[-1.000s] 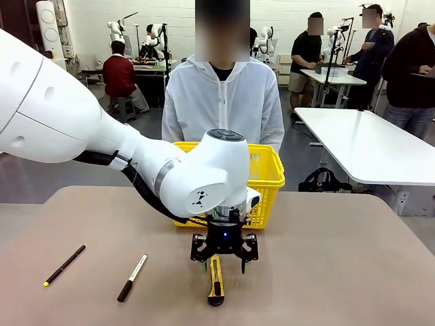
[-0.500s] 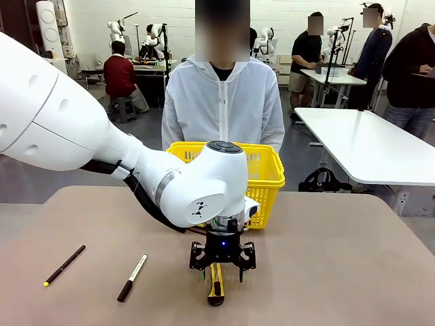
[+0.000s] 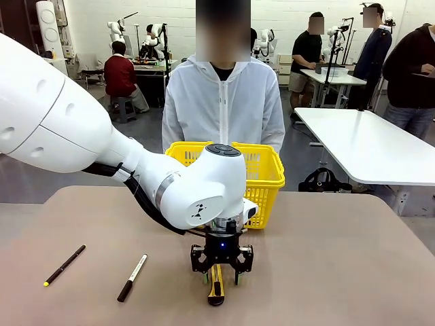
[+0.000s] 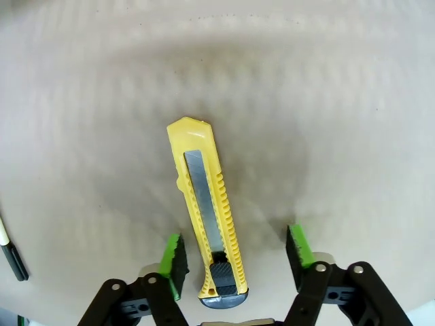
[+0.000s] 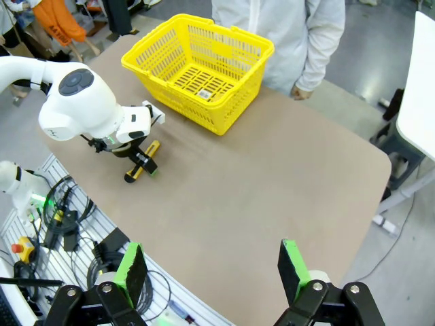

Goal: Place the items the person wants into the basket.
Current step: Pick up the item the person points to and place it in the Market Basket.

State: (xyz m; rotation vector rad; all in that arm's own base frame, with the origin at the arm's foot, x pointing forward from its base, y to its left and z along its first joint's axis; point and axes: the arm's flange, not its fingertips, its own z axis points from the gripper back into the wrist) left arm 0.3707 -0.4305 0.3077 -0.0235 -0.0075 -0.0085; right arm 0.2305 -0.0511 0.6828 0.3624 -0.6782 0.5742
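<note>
The yellow-and-black utility knife (image 4: 204, 204) lies flat on the brown table, also seen as the knife (image 3: 216, 285) near the front edge. My left gripper (image 4: 236, 251) is open and low over its rear end, with one green pad (image 4: 175, 257) on each side and neither touching it. The yellow basket (image 3: 269, 178) stands behind the left wrist, in front of the person (image 3: 223, 102) in the white jacket. A small pale-labelled shape (image 5: 204, 93) lies on the basket floor, too small to identify. Otherwise the tape measure is out of view. My right gripper (image 5: 212, 265) hangs open, high above the table.
A black pen with a yellow tip (image 3: 64, 265) and a black-and-white marker (image 3: 132, 277) lie left of the knife. The marker's end (image 4: 12, 257) also shows at the left wrist view's edge. Bare tabletop (image 3: 340, 272) stretches to the right.
My left gripper has come down lower over the knife, and its fingers now straddle the handle close to the table. The knife, pen, marker and basket have not moved.
</note>
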